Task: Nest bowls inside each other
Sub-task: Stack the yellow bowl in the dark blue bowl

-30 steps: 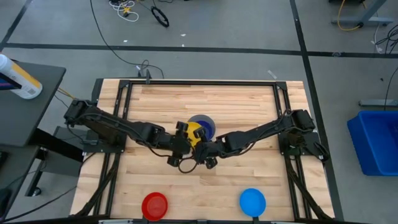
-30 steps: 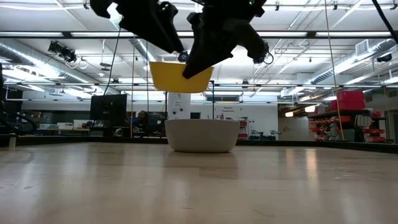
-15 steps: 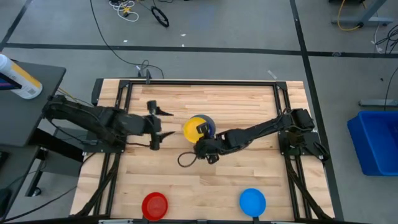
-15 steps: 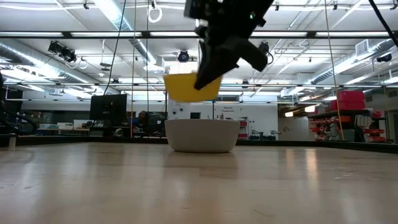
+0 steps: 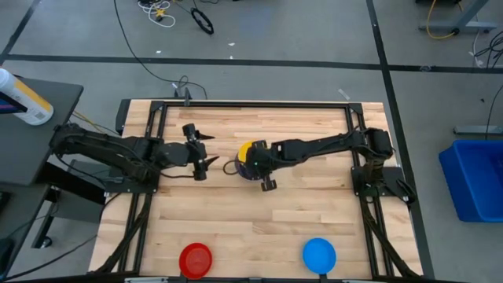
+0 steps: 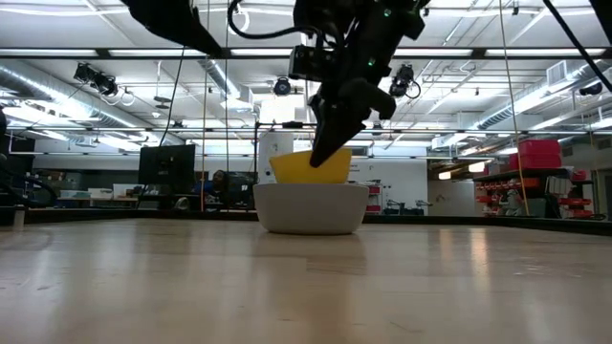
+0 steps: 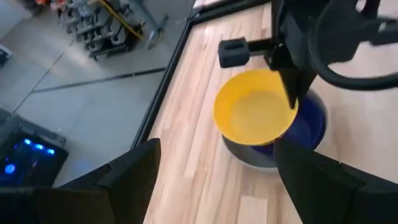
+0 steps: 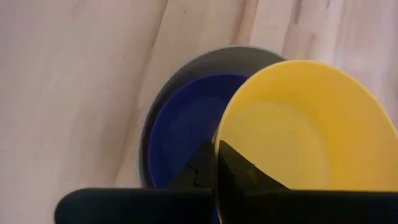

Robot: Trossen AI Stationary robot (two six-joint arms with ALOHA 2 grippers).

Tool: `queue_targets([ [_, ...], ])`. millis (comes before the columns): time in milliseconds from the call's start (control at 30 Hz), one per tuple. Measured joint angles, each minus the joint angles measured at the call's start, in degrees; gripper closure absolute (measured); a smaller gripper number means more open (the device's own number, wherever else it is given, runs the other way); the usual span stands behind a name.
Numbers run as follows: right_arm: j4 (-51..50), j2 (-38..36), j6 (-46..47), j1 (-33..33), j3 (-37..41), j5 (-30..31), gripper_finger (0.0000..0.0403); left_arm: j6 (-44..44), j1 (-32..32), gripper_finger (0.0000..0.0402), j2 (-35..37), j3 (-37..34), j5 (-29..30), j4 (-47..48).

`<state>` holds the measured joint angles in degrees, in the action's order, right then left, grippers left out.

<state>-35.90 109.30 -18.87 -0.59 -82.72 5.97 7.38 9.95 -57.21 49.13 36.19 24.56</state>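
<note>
The right gripper (image 5: 253,159) is clamped on the rim of the yellow bowl (image 5: 246,150), its fingers pinched together with the thin wall between them, as the right wrist view shows plainly. The bowl hangs tilted from that grip, directly over the grey bowl (image 6: 311,208) near the middle of the table (image 5: 259,212). The dark blue bowl (image 8: 180,134) already sits nested inside the grey one. From the low view the yellow bowl's lower edge dips behind the grey rim, so it seems partly inside the stack, though whether it touches the blue bowl cannot be told.

The left gripper (image 5: 200,148) hangs off to the left of the stack, well apart from it, with its fingers spread wide and nothing between them.

The red bowl (image 5: 196,259) and the bright light blue bowl (image 5: 319,254) lie separately at the near edge of the table, well away from both grippers, the red one to the left and the blue one to the right.

In the high view the right arm covers most of the stack, leaving only a sliver of yellow and dark blue. In the low view the dark blue bowl is wholly hidden by the grey wall. The left wrist view shows the right gripper's dark body cutting across the yellow rim.
</note>
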Motion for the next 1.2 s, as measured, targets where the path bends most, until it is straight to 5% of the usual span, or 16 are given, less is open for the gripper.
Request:
queue_targets([
  [233, 3.1, 0.0, 2.3, 0.6, 2.1, -7.7, 0.0402, -0.6, -0.5, 0.0080, 0.3, -0.6, 0.5, -0.4],
  [500, 9.1, 0.0, 6.1, 0.6, 8.0, -5.7, 0.0396, 0.9, -0.5, 0.0080, 0.3, -0.6, 0.7, -2.6],
  [900, 12.8, 0.0, 8.3, 0.7, 8.5, -5.3, 0.0208, 0.8, -0.5, 0.0080, 0.3, -0.6, 0.7, -2.7],
  [1200, 13.3, 0.0, 8.1, 1.4, 7.9, -1.8, 0.0207, 0.8, -0.5, 0.0082, 0.2, -0.6, 0.9, -2.7],
])
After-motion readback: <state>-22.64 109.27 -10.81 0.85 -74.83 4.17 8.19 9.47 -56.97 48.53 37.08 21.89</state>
